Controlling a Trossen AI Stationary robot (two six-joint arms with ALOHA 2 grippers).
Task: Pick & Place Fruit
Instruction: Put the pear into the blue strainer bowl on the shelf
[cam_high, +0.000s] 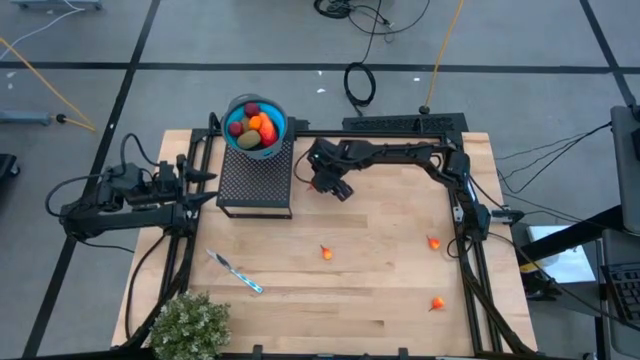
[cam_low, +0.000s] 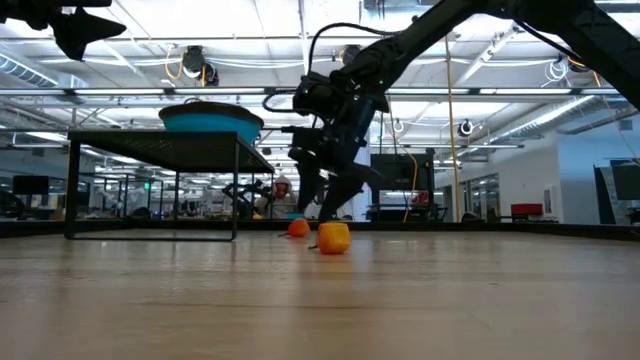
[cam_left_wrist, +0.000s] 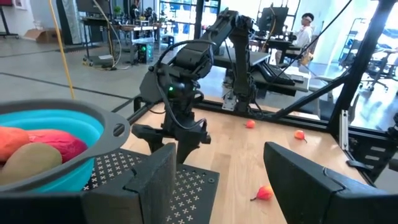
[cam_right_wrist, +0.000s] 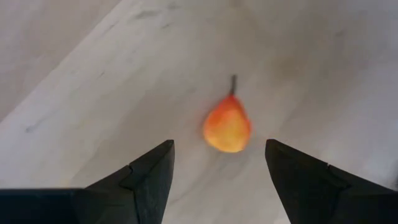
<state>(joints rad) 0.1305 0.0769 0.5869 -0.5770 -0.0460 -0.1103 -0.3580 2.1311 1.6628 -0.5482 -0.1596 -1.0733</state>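
A light wooden table (cam_high: 380, 300) fills the middle of the high view. Directly on it lie four small orange fruit pieces: one by the right gripper, one near the centre (cam_high: 326, 253), one toward the right edge (cam_high: 433, 242), one at lower right (cam_high: 437, 303). A black mesh stand (cam_high: 256, 180) sits at upper left, a blue-and-white stick (cam_high: 235, 271) at lower left, a bushy green plant (cam_high: 190, 325) at the bottom-left corner.

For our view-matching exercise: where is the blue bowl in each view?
High view: blue bowl upper left of centre, on the black mesh stand.
Low view: bowl left, atop the stand.
Left wrist view: bowl close, on the stand.
Right wrist view: not in it.
Shared landmark: the stand.
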